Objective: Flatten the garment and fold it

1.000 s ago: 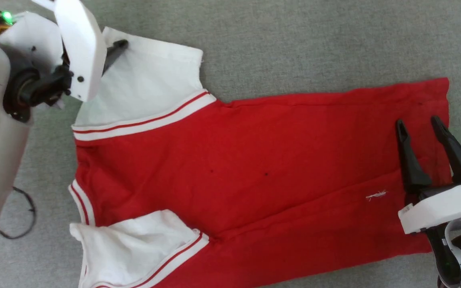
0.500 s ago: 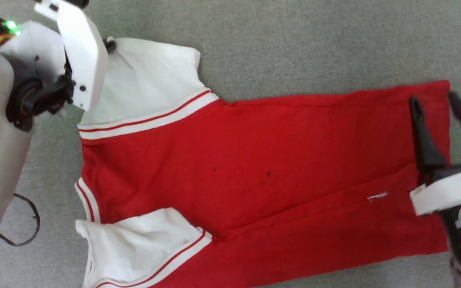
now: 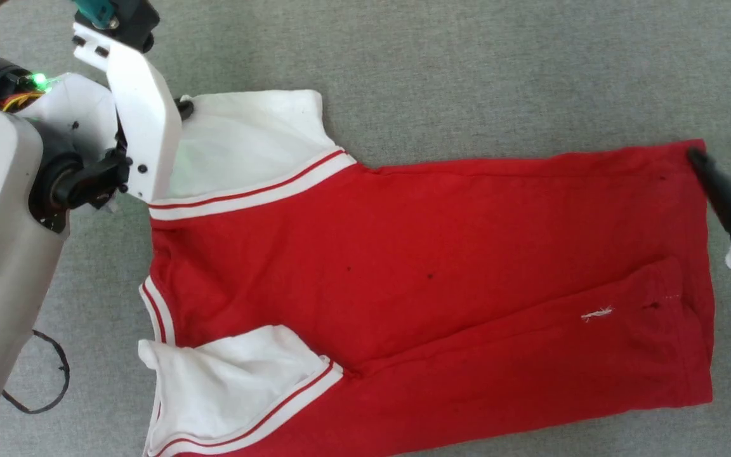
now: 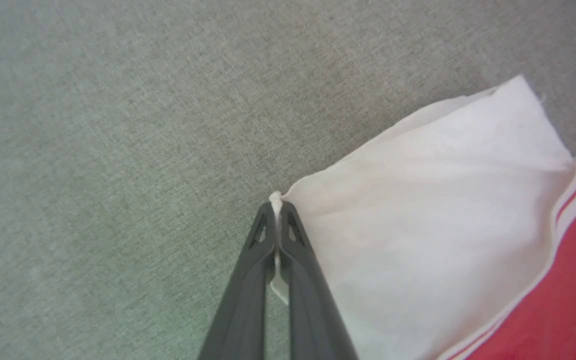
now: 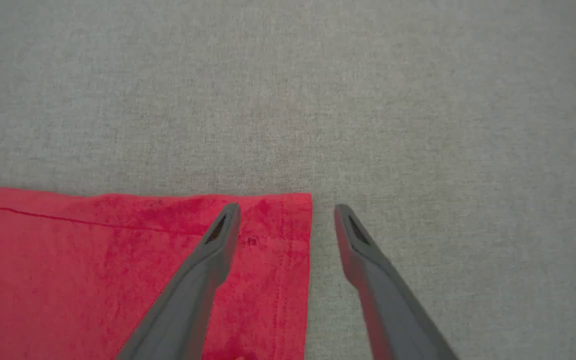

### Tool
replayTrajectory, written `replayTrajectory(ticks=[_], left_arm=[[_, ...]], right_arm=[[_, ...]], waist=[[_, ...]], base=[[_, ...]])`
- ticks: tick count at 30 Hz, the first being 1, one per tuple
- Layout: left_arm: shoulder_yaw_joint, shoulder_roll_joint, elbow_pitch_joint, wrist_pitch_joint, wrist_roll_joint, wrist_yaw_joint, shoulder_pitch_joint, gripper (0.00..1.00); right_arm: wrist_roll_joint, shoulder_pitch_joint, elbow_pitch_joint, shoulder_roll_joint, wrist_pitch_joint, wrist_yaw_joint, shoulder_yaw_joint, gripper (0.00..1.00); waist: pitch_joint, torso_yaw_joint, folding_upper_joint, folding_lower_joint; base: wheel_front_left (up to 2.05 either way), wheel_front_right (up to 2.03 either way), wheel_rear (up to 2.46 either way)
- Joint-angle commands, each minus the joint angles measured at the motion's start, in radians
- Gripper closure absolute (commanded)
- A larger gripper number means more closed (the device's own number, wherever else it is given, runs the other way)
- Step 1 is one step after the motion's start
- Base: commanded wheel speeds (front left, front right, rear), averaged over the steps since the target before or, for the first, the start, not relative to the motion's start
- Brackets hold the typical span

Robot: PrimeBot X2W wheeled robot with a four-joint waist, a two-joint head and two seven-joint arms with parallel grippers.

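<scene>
Garment: red soft-cloth jersey shirt with short white sleeves and striped trim (image 3: 429,273), plain red side up on the grey carpet (image 3: 467,57). In the head view its long axis runs 9–3 o'clock, collar end at 9, hem at 3.
Left claw: left gripper (image 4: 278,206) pinched together on the outer corner of the far white sleeve (image 3: 245,136), at 10 o'clock of the shirt.
Right claw: right gripper (image 5: 287,210) has jaws apart and holds nothing. It straddles the far hem corner (image 5: 303,202) at 2 o'clock, one finger over red cloth, the other over carpet.
Key relation: the corner sits just at 12 o'clock of my right fingers' gap. I reckon a short advance and a close gets it — the right arm is nearer that end.
Around: near white sleeve (image 3: 226,374) rumpled at 7 o'clock; slanting crease (image 3: 530,317) by the hem at 4; thin black cable (image 3: 48,381) at 8, apart from the cloth.
In the way: nothing I can see.
</scene>
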Motion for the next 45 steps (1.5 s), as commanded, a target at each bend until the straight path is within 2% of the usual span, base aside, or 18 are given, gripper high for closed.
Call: replayTrajectory(ticks=[1, 4, 7, 18, 19, 20, 21, 26, 32, 37, 45], left_arm=[[-0.005, -0.001, 0.007, -0.002, -0.012, -0.003, 0.023, 1.0], [-0.008, -0.004, 0.004, -0.004, -0.012, -0.003, 0.019, 1.0], [-0.01, -0.005, 0.003, -0.006, -0.013, -0.002, 0.017, 1.0], [-0.015, -0.003, -0.005, -0.008, -0.016, -0.002, 0.005, 1.0], [-0.014, -0.002, -0.006, -0.009, -0.016, -0.002, 0.006, 1.0], [-0.014, -0.001, -0.007, -0.009, -0.017, -0.001, 0.006, 1.0], [-0.013, -0.001, -0.007, -0.01, -0.019, 0.0, 0.007, 1.0], [-0.001, 0.001, -0.012, -0.032, -0.032, 0.001, 0.017, 1.0], [0.024, 0.008, -0.046, -0.131, -0.045, -0.002, 0.038, 1.0], [0.054, 0.015, -0.099, -0.248, -0.064, -0.005, 0.07, 1.0], [0.117, 0.06, -0.171, -0.455, -0.041, 0.0, 0.189, 1.0]], right_arm=[[0.01, -0.019, -0.001, -0.009, 0.017, -0.001, -0.002, 0.0], [0.014, -0.041, 0.007, -0.04, 0.116, -0.001, -0.019, 0.0], [0.001, -0.05, 0.028, -0.047, 0.143, -0.001, -0.031, 0.0], [-0.003, -0.045, 0.142, -0.04, 0.081, -0.001, -0.01, 0.0], [-0.004, -0.047, 0.154, -0.036, 0.072, -0.001, -0.008, 0.35], [-0.008, -0.048, 0.165, -0.034, 0.063, -0.001, -0.007, 0.75], [-0.013, -0.045, 0.176, -0.037, 0.061, -0.001, 0.001, 1.0], [-0.019, -0.047, 0.196, -0.034, 0.034, -0.001, 0.003, 1.0], [-0.018, -0.055, 0.187, -0.032, -0.006, -0.001, -0.003, 1.0], [-0.002, -0.056, 0.162, -0.032, -0.062, -0.001, 0.006, 1.0], [0.019, -0.052, 0.122, -0.025, -0.186, -0.001, 0.039, 1.0]], waist=[[0.002, 0.003, -0.0001, 0.0], [0.008, 0.011, -0.0001, 0.0], [0.016, 0.02, -0.0001, 0.0], [0.046, 0.043, -0.0001, 0.0], [0.05, 0.044, -0.0001, 0.0], [0.052, 0.045, -0.0001, 0.0], [0.054, 0.046, -0.0001, 0.0], [0.057, 0.047, -0.0001, 0.0], [0.033, 0.045, -0.0001, 0.0], [-0.004, 0.048, -0.0001, 0.0], [-0.093, 0.053, -0.0001, 0.0]], base=[[0.0, 0.0, 0.0], [0.0, 0.0, 0.0], [0.0, 0.0, 0.0], [0.0, 0.0, 0.0], [0.0, 0.0, 0.0], [0.0, 0.0, 0.0], [0.0, 0.0, 0.0], [0.0, 0.0, 0.0], [0.0, 0.0, 0.0], [0.0, 0.0, 0.0], [0.0, 0.0, 0.0]])
